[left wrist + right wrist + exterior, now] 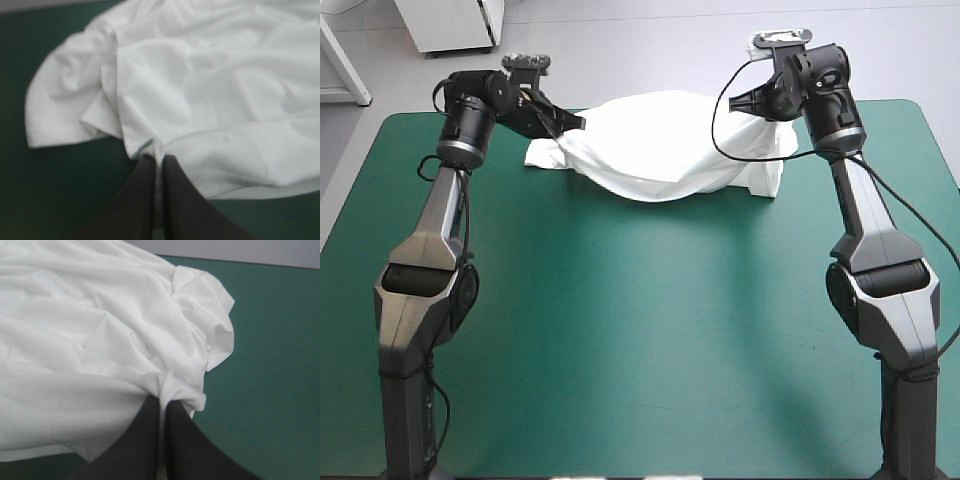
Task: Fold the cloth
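The white T-shirt [665, 145] hangs in a sagging span near the table's far edge, held up at two ends, with its lower folds resting on the teal-green cover. My left gripper [578, 123] is shut on the T-shirt's left end; in the left wrist view the black fingers [159, 162] pinch a thin fold of the T-shirt [210, 85]. At the right end my right gripper [760, 100] is shut on the T-shirt too, and in the right wrist view its fingers [162, 405] clamp a bunched corner of the T-shirt [100, 330]. A sleeve [545, 155] droops below the left gripper.
The teal-green table [640, 330] stretches wide in front of the T-shirt toward the near edge. White furniture [455, 25] stands beyond the far edge at the left.
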Controlling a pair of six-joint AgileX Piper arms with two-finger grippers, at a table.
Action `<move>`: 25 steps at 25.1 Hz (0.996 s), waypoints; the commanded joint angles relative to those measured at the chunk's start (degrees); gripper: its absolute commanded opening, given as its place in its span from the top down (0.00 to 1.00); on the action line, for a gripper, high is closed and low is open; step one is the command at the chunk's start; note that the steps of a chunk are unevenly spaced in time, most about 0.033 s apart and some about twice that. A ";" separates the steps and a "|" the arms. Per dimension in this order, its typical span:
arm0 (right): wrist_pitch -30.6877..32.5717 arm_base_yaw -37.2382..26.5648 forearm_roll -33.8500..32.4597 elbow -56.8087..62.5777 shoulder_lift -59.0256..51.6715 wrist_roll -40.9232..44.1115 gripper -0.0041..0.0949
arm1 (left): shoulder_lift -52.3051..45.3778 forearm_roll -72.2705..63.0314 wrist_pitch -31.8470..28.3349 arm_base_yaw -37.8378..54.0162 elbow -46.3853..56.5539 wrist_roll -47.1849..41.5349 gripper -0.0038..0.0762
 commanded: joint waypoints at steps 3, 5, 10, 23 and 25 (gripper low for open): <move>0.02 -1.01 2.95 13.03 -7.17 -1.98 0.98 | -5.32 6.59 1.89 -1.40 6.98 -2.47 0.98; -0.39 -1.33 5.01 22.55 -10.28 -1.53 0.98 | -8.30 6.83 0.18 -1.40 11.90 -4.02 0.98; -6.37 -1.22 5.77 42.02 -20.72 -1.53 0.98 | -20.52 6.95 -8.36 -1.40 30.84 -5.99 0.98; -12.86 -0.69 9.30 84.73 -45.95 -1.31 0.98 | -47.61 2.62 -17.49 -3.06 75.35 -4.60 0.98; -12.60 -0.69 9.58 88.57 -49.22 -1.31 0.98 | -51.66 2.39 -17.47 -4.68 80.69 -5.06 0.98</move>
